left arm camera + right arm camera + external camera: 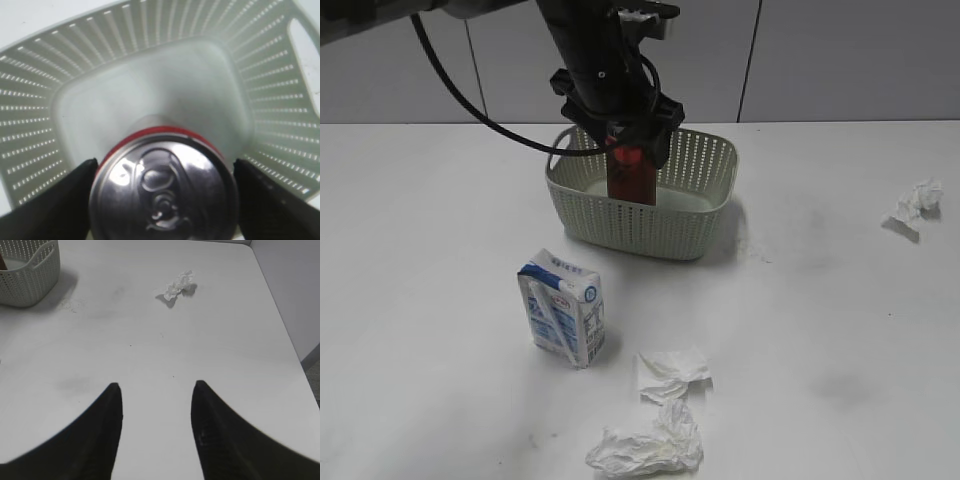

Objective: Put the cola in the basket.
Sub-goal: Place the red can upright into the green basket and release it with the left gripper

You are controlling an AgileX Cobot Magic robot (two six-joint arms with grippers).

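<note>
Red can first: the cola is upright inside the basket, lower part already below the rim, with the left gripper's open fingers at its sides. From the left wrist view you're staring straight down on the silver top, with one dark finger open at each side and the basket floor underneath, looking bare.

So the step in hand is basically lifting the gripper away. I can't tell from these views whether the can's base is touching the floor (the basket wall hides it), but the fingers are already spread, so I'd just lift straight up. It's a tall slim can, so any sideways drag on the way out could tip it. It also sits toward the back-left part of the basket, so watch the near wall on retreat.

Right gripper is well off over bare tabletop, its fingers spread apart with nothing between them. Milk carton and the crumpled tissues are out front, well apart from the basket, no trouble for this move.
</note>
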